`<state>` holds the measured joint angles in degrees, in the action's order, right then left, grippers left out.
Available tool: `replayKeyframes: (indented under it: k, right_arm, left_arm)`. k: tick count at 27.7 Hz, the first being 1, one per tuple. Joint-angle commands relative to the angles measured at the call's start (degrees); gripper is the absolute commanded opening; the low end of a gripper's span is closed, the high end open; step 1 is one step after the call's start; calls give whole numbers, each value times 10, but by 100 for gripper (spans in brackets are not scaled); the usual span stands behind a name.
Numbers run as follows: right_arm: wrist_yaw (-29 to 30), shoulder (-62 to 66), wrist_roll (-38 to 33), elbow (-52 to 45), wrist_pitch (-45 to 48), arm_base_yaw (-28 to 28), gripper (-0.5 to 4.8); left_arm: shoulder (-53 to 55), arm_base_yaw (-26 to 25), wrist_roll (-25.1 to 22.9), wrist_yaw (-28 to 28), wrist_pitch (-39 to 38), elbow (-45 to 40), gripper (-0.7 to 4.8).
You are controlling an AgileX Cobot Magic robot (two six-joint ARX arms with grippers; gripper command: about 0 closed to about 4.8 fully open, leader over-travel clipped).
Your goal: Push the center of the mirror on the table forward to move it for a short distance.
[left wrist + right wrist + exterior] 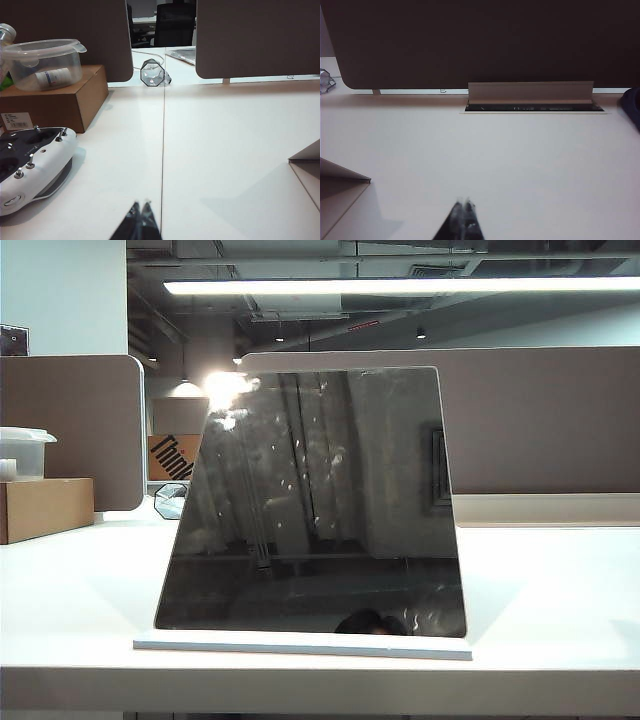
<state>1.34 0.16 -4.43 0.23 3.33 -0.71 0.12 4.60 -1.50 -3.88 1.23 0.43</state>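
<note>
The mirror (320, 510) stands tilted on its thin white base plate (300, 645) near the front of the white table (560, 580), its dark smudged face toward the exterior camera. Neither arm shows in that view. In the left wrist view my left gripper (140, 204) hovers low over bare table, shut and empty, with a corner of the mirror's back (307, 167) off to one side. My right gripper (464, 201) is likewise shut on nothing above the table, and the mirror's other back corner (337, 185) lies beside it. Neither gripper touches the mirror.
A cardboard box (45, 508) carrying a clear plastic container (22, 452) sits at the far left. A white remote controller (30, 165) lies near the left gripper. A small octagonal glassy object (152, 73) stands by the brown partitions (540, 420). A cable slot (535, 106) opens along the back edge.
</note>
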Motion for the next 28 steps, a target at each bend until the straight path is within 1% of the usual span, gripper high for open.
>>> replayKeyframes:
  k: [1,11,13,15,16,19,22,23,25,27,28]
  right_arm:
    - [-1,0,0,-1,8,-1,-5]
    - [-1,0,0,-1,8,-1,-5]
    - [2,0,-1,-1,8,-1,-5]
    - [16,0,-9,-1,8,-1,-5]
    - [31,0,-26,-1,9,-1,-5]
    - [76,0,-98,-1,8,-2,-4]
    - [165,0,-236,-1,15,-2,-3]
    - [196,0,-274,-1,18,-2,0]
    - [258,0,-363,-1,29,-4,-1]
    - [307,0,-436,0,54,-13,-3]
    - [323,0,-459,0,73,-20,-5]
  left_arm:
    - [0,1,0,1,5,0,-5]
    - [0,4,0,0,5,0,-5]
    - [0,24,0,-5,5,-1,-5]
    - [0,63,0,-14,5,-1,-5]
    - [0,89,0,-15,5,-1,-5]
    - [0,160,0,-12,5,0,-5]
    - [0,244,0,-13,5,0,-5]
    - [0,264,0,-12,5,0,-5]
    - [0,297,0,-6,5,0,-5]
    - [0,308,0,15,5,0,-5]
    - [0,308,0,24,5,0,-5]
